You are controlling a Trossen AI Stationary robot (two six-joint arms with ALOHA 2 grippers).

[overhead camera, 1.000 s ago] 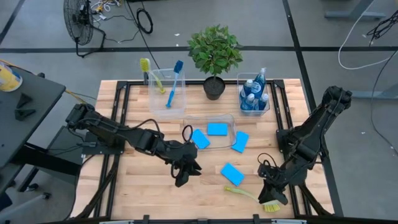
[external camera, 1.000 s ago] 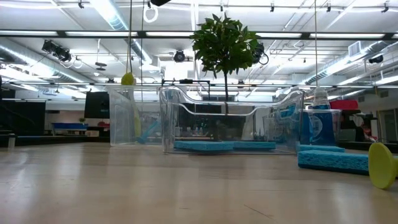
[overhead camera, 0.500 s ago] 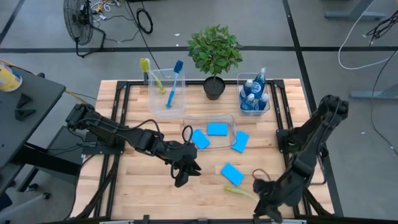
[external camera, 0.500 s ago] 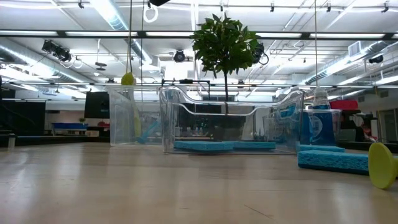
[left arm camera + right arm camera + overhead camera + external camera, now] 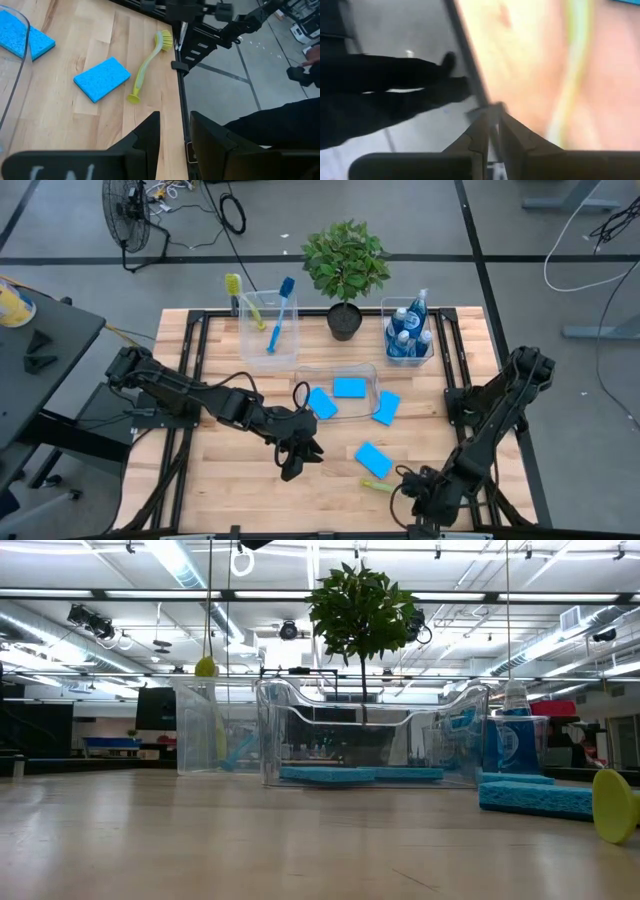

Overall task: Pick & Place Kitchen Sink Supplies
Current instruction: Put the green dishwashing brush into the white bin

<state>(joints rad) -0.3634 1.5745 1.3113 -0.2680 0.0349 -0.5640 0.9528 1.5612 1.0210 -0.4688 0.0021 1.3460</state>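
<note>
Hovering right gripper (image 5: 425, 502) at the table's front edge, fingers nearly closed on nothing.
Left wrist view alone shows the whole yellow-green dish brush (image 5: 148, 63) lying flat beside a loose blue sponge (image 5: 102, 78); from above, the right arm covers its head. Left gripper (image 5: 295, 460) waits mid-table, fingers slightly apart, empty. Low view shows neither gripper.

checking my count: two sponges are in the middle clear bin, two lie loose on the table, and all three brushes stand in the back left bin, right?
Not quite: only two brushes stand in the back left bin, one yellow-green, one blue. The high view shows the third brush lying on the table near the front edge. The sponge count is right.
</note>
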